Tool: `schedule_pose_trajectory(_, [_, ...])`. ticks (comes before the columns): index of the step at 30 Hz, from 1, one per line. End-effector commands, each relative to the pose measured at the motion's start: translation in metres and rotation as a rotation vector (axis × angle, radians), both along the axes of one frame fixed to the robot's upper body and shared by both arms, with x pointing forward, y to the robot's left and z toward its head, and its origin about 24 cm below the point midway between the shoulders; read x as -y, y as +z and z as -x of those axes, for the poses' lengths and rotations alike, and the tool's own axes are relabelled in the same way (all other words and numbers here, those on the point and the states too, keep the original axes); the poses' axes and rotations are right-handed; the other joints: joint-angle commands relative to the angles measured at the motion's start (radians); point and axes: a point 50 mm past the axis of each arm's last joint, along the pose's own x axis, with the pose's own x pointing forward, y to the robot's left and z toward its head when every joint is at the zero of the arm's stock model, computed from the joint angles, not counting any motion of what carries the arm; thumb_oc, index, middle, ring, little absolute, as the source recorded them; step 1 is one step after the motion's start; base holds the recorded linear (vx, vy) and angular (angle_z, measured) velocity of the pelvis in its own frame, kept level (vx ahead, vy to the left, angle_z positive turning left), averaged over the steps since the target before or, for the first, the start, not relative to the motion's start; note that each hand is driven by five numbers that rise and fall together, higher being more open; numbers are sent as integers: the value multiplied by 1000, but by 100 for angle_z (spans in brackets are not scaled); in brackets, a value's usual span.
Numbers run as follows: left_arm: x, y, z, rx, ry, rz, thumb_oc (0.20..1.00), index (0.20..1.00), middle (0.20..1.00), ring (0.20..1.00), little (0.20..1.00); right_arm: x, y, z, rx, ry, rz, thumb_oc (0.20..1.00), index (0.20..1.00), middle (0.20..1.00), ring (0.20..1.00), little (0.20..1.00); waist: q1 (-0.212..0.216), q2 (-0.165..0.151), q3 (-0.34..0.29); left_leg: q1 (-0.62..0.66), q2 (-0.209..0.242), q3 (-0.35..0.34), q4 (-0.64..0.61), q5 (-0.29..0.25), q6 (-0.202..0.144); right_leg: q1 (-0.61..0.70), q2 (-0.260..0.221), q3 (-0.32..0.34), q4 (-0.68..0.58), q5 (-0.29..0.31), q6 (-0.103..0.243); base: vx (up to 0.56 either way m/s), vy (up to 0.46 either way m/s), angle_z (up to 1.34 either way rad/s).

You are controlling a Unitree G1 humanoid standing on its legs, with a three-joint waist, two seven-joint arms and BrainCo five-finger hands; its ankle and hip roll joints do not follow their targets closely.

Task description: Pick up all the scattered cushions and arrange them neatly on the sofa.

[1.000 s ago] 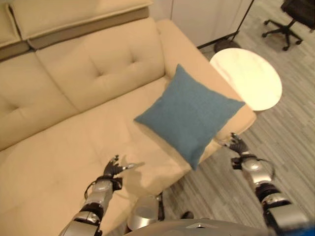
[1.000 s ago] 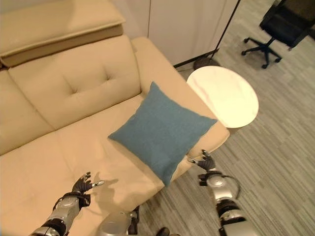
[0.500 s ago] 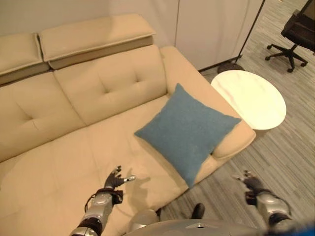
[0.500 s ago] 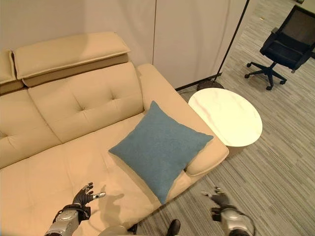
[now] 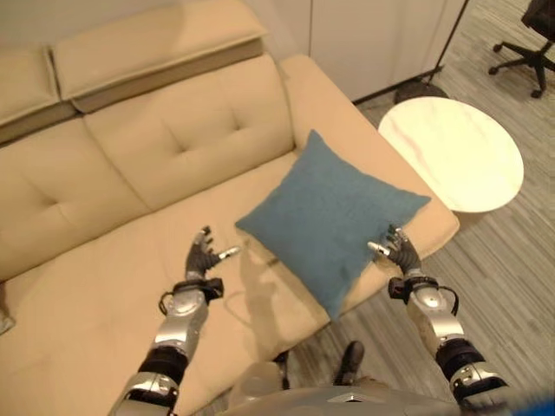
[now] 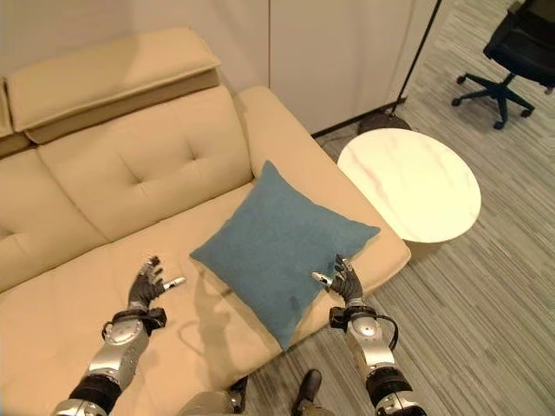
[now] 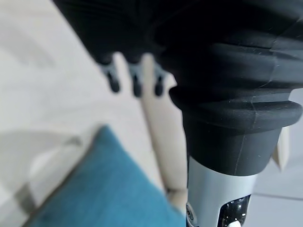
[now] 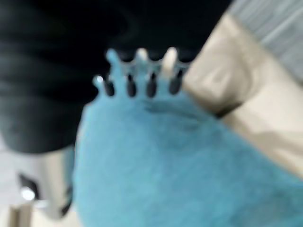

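Now raised from half a second ago: left hand (image 5: 202,257) spread above the sofa (image 5: 130,173) seat, right hand (image 5: 397,250) spread at the right edge of the blue cushion (image 5: 329,217). Cushion propped diagonally against the right armrest, beside the round table (image 5: 451,152). Office chair (image 6: 507,52) far right.

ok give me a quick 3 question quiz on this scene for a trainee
1. True or false: the blue cushion lies on the sofa, leaning on its armrest.
2. Which hand is nearer the cushion? A) left hand B) right hand
3. Fill in: the round table stands on the sofa's ____ side, the robot's own.

Key:
1. true
2. B; it hovers at the cushion's edge, fingers spread.
3. right
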Motion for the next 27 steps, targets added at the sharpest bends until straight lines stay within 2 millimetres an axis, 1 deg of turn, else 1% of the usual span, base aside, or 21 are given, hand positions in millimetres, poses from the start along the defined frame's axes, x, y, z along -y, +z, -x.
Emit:
schedule_pose_trajectory(1, [8,31,-28,147,9,-49,1000,1000,1000,1000,1000,-3,43,-32,186,16,28,1000,1000,1000,1000,1000,22,45,30,0,40,-160,-9,-30,-72,72,17,-20,6,-86,104,-27,41,-12])
schedule_pose_trajectory(6, [8,31,-28,148,9,-49,1000,1000,1000,1000,1000,-3,43,-32,187,16,28,1000,1000,1000,1000,1000,22,44,31,-2,40,-160,-9,-29,-72,71,17,-20,6,-86,104,-12,38,-1])
schedule_pose_trajectory(7, [-13,58,-33,231,61,-131,1000,1000,1000,1000,1000,1,35,-14,151,23,47,1000,1000,1000,1000,1000,-1,33,63,-4,36,-143,0,-40,-63,57,7,21,9,-62,111,-54,196,-1])
schedule_pose_trajectory(8, [-21,62,-31,239,77,-157,1000,1000,1000,1000,1000,31,44,-10,159,0,315,1000,1000,1000,1000,1000,-15,26,62,-10,36,-139,3,-40,-60,50,3,23,10,-55,118,-53,246,-2])
schedule_pose_trajectory(9, [-34,66,-23,250,129,-212,1000,1000,1000,1000,1000,42,43,16,181,-25,376,1000,1000,1000,1000,1000,-32,18,63,-5,37,-130,4,-46,-55,48,0,38,8,-48,123,7,96,-20])
schedule_pose_trajectory(10, [-39,68,-22,248,147,-239,1000,1000,1000,1000,1000,48,39,26,164,-35,399,1000,1000,1000,1000,1000,-42,17,66,0,40,-125,7,-54,-53,49,-1,43,10,-46,127,11,102,-38])
schedule_pose_trajectory(11, [-45,73,-23,254,168,-282,1000,1000,1000,1000,1000,51,37,38,152,-39,437,1000,1000,1000,1000,1000,-56,10,65,2,39,-117,9,-60,-49,46,-6,49,10,-38,133,0,55,-48])
schedule_pose_trajectory(12, [-44,73,-23,254,168,-282,1000,1000,1000,1000,1000,51,37,38,152,-39,437,1000,1000,1000,1000,1000,-57,8,63,-3,37,-118,8,-55,-48,41,-8,48,9,-35,133,-18,77,-43])
schedule_pose_trajectory(13, [-48,77,-24,256,180,-310,1000,1000,1000,1000,1000,49,37,43,153,-37,444,1000,1000,1000,1000,1000,-69,4,70,0,38,-112,14,-64,-44,39,-10,59,10,-30,137,-42,62,-45])
schedule_pose_trajectory(15, [-54,84,-25,269,204,-332,1000,1000,1000,1000,1000,44,38,47,165,-31,420,1000,1000,1000,1000,1000,-79,-6,78,-11,35,-102,24,-65,-41,28,-16,68,11,-17,141,-51,64,-50])
schedule_pose_trajectory(20, [-65,104,-31,320,231,-354,1000,1000,1000,1000,1000,33,35,43,167,-1,368,1000,1000,1000,1000,1000,-96,-16,122,-44,33,-81,63,-79,-37,-5,-31,87,25,17,151,-81,62,-33])
schedule_pose_trajectory(23, [-67,122,-40,369,233,-364,1000,1000,1000,1000,1000,27,34,32,173,9,348,1000,1000,1000,1000,1000,-99,-21,153,-79,29,-76,84,-80,-36,-33,-44,90,33,39,156,-91,50,0])
schedule_pose_trajectory(24, [-67,122,-40,370,234,-364,1000,1000,1000,1000,1000,27,34,32,174,9,347,1000,1000,1000,1000,1000,-99,-21,153,-80,29,-75,85,-80,-36,-34,-44,90,33,39,156,-85,62,5])
schedule_pose_trajectory(25, [-67,132,-46,404,242,-352,1000,1000,1000,1000,1000,26,35,23,179,-6,329,1000,1000,1000,1000,1000,-100,-23,171,-101,26,-74,90,-77,-36,-50,-51,90,34,52,159,-87,69,3])
schedule_pose_trajectory(26, [-67,139,-49,421,242,-354,1000,1000,1000,1000,1000,24,39,17,196,-13,324,1000,1000,1000,1000,1000,-100,-22,181,-116,23,-75,94,-75,-37,-62,-56,88,36,58,159,-87,69,2])
schedule_pose_trajectory(27, [-67,139,-49,421,242,-354,1000,1000,1000,1000,1000,24,39,17,196,-13,324,1000,1000,1000,1000,1000,-100,-22,181,-116,23,-75,94,-75,-37,-62,-56,88,36,58,159,-89,95,-3])
